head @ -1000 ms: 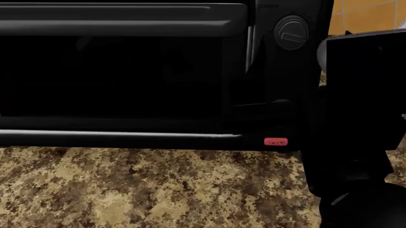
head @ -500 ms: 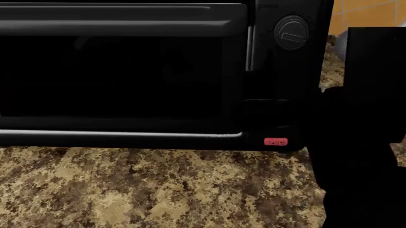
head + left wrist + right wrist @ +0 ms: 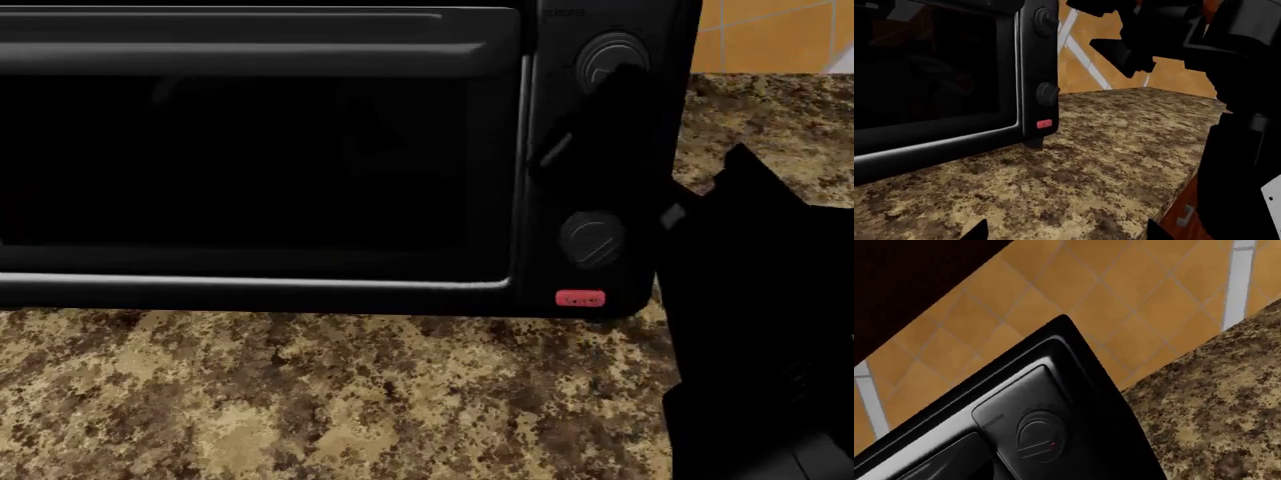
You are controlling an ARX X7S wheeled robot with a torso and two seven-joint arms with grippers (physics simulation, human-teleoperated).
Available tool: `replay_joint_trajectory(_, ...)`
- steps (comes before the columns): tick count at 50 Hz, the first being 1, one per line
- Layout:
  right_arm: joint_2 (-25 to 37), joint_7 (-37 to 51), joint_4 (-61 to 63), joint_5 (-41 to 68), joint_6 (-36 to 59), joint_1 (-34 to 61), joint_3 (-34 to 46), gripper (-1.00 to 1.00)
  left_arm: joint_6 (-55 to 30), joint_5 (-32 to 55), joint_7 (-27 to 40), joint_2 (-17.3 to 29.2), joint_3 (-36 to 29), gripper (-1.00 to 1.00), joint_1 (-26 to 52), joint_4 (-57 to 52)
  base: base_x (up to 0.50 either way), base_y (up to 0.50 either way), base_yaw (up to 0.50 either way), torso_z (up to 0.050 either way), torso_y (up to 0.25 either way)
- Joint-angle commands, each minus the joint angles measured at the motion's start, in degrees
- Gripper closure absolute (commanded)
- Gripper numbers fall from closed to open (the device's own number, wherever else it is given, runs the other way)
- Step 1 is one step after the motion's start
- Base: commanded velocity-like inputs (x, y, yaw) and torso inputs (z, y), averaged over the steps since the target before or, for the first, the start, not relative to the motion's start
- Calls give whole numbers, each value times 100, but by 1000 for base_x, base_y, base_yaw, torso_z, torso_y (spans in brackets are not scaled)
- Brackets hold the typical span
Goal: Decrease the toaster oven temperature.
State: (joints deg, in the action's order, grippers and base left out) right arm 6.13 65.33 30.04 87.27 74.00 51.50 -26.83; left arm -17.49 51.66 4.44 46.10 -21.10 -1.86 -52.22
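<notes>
The toaster oven (image 3: 267, 150) sits on the speckled granite countertop (image 3: 334, 400) squarely in front of me, its long axis running across my head view from nine to three o'clock, its dark glass door (image 3: 254, 165) facing me. A silver trim strip (image 3: 254, 282) runs along the door's lower edge. The control column stands at the oven's three o'clock end: an upper knob (image 3: 611, 62) at about one o'clock, a lower knob (image 3: 593, 238) below it, and the small red button (image 3: 579, 298) at the bottom. In my right wrist view the upper knob (image 3: 1039, 437) shows its slot and a tiny red mark, with orange tiled wall (image 3: 1121, 305) behind.

My right arm (image 3: 761, 330) rises as a black mass at four o'clock, just beside the oven's right end, and a dark finger-like part (image 3: 594, 115) of it reaches diagonally up toward the upper knob, overlapping its lower edge. I cannot tell whether my right fingers are apart or together. Of my left gripper (image 3: 1064, 231), only two dark tips show, spread wide apart over the counter and holding nothing.
</notes>
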Motion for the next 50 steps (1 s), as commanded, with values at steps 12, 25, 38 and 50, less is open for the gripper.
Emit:
replay_joint_trajectory(12,-520,766,250,-1011,-1579,-559,712,-100,-14,187,-459,-271,-96,-100,645,799,0,0,0,0,0)
replay_joint_trajectory(25,-574,1058,390,-710,-3325,-793,1601,-100,40,163,-540,-306,-125,-100,645,895,0,0,0,0,0)
replay_joint_trajectory(38,-548,1040,-165,-1004,-4558,-686,2068,-100,-81,357,-547,-319,-119,-100,900,1004,0,0,0,0,0)
replay_joint_trajectory(50,-537,1219,-524,-980,-5838,-658,2813,-100,-46,360,-606,-318,-103,-100,948,1104,0,0,0,0,0)
